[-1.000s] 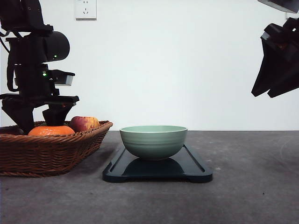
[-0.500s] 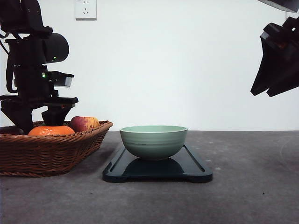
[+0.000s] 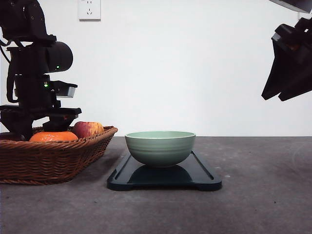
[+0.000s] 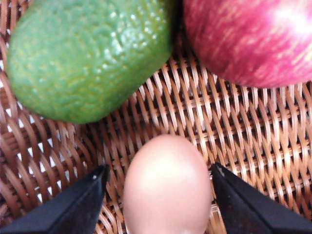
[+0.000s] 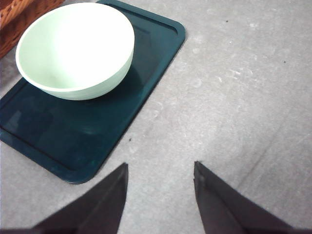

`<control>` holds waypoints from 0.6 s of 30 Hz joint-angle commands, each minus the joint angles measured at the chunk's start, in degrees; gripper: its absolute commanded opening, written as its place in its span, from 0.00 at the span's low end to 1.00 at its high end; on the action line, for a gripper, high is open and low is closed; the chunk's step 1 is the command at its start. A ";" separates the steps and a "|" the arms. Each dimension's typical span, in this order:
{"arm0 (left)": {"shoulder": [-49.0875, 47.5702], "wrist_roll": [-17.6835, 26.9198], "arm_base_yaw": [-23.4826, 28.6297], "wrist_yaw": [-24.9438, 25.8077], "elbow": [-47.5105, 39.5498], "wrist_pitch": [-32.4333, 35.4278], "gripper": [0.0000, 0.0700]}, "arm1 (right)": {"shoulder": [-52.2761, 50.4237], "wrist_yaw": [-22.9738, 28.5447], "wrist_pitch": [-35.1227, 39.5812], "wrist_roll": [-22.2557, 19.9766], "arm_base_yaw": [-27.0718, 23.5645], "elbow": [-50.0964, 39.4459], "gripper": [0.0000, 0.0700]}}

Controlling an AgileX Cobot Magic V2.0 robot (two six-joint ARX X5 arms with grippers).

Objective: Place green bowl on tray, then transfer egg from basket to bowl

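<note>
Left gripper (image 4: 158, 195) sitting open, fingers straddling egg (image 4: 167, 185) in basket (image 3: 53, 158), avocado (image 4: 87, 56) and apple (image 4: 253, 39) crowding ahead. Right gripper (image 5: 158, 195) hanging open, well clear.

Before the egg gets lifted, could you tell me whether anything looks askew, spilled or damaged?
Nothing stands out. The green bowl sits upright on the tray, and the egg lies whole in the basket between the open left gripper fingers.

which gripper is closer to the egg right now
Left. The left gripper straddles the egg in the basket, fingers either side; the right gripper hangs high, beyond the tray.
</note>
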 commanded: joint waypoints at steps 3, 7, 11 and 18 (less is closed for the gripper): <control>1.18 -0.80 -0.09 -0.31 1.20 0.28 0.51 | 0.50 -0.02 0.56 -0.22 0.20 0.55 0.38; 1.17 -0.82 -0.09 -0.31 1.20 0.28 0.40 | 0.50 -0.02 0.55 -0.22 0.20 0.55 0.38; 1.16 -1.20 -0.09 -0.31 1.23 0.28 0.38 | 0.50 -0.02 0.54 -0.22 0.20 0.55 0.38; 0.37 -2.12 -0.09 -0.31 1.67 -0.17 0.38 | 0.50 -0.02 0.49 -0.24 0.20 0.55 0.38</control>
